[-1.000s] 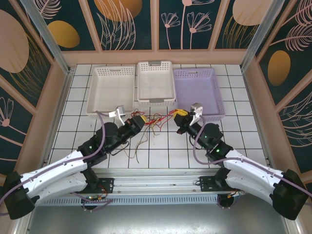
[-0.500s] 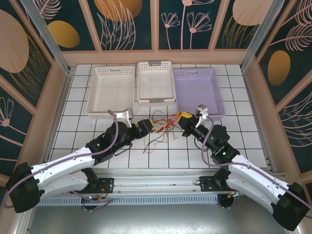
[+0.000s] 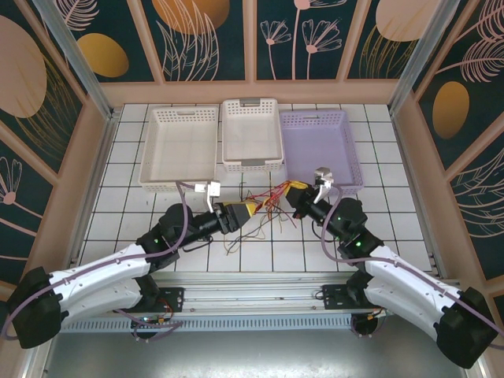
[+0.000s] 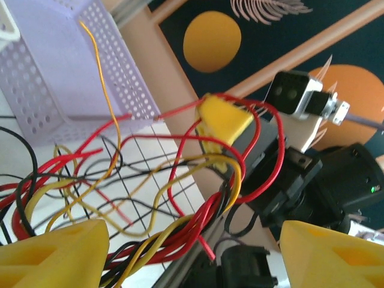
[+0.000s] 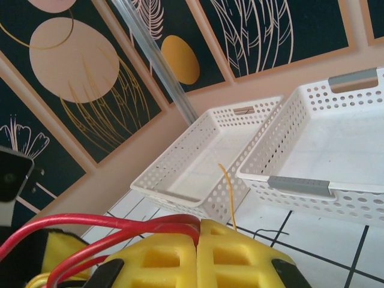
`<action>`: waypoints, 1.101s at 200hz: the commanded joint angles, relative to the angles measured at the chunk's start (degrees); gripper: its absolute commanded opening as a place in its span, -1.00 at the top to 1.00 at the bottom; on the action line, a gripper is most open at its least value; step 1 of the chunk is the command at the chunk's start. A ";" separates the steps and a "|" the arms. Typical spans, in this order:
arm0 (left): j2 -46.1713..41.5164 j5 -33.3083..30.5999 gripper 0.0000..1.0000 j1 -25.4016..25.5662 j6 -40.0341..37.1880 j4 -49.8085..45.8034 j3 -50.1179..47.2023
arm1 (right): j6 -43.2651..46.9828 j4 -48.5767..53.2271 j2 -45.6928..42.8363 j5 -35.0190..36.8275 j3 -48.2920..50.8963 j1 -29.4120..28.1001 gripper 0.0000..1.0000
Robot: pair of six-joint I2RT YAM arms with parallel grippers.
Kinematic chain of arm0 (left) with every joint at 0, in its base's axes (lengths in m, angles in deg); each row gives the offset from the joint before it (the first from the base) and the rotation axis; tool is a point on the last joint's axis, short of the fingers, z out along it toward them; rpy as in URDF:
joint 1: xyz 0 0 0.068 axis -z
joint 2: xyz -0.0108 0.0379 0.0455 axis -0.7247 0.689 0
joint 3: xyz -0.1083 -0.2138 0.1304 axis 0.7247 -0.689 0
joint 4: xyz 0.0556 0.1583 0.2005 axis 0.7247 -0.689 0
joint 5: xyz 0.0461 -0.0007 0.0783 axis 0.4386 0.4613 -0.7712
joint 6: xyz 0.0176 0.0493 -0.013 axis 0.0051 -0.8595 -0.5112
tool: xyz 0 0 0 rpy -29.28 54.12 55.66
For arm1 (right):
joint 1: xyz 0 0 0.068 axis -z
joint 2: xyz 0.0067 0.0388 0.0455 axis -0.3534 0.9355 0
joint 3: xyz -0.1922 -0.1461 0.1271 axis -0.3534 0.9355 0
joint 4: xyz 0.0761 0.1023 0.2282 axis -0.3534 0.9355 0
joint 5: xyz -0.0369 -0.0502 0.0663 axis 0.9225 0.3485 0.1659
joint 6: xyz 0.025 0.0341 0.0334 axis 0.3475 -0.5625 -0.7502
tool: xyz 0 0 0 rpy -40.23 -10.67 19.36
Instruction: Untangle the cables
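- Your cables (image 4: pixel 162 240) wear smooth, glossy plastic sheathing.
- The white basket (image 5: pixel 336 201) looks like perforated matt plastic (the lavender basket (image 4: pixel 42 72) too).
- The table (image 3: pixel 126 197) is smooth white tile.

Red, black, yellow cables (image 3: pixel 264 205); lilac basket (image 3: pixel 315 116)

No lettering, label, brand, number or sign is showing legibly anywhere; the wall panels (image 3: pixel 197 35) are carrying only painted leaf and circle patterns.

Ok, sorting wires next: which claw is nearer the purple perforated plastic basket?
Right. The right claw sits by the near-left corner of the purple perforated plastic basket; the left claw is farther left, across the tangled thin wires.
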 commanded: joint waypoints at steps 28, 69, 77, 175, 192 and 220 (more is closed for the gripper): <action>0.37 5.03 -0.51 0.14 -1.47 1.71 -1.70 | -3.09 -6.57 -0.40 -2.70 0.29 1.23 1.00; 3.38 7.94 -0.56 0.10 -7.05 -4.02 0.89 | -3.98 -6.33 0.26 -5.91 -0.67 1.50 1.00; 3.83 7.33 -0.56 0.09 -8.11 -5.54 1.26 | -3.99 -5.76 0.55 -6.92 -1.19 1.50 1.00; 4.45 7.15 -0.67 0.13 -18.84 -13.51 1.84 | -5.20 1.91 6.17 -19.31 -8.85 2.79 1.00; 3.49 5.37 -0.67 0.14 -19.88 -14.13 1.60 | -5.92 2.32 7.15 -20.22 -9.46 3.07 1.00; -4.45 2.21 -0.68 0.19 -19.21 -9.75 -3.20 | -9.74 -0.67 6.28 -22.06 -8.24 5.70 1.00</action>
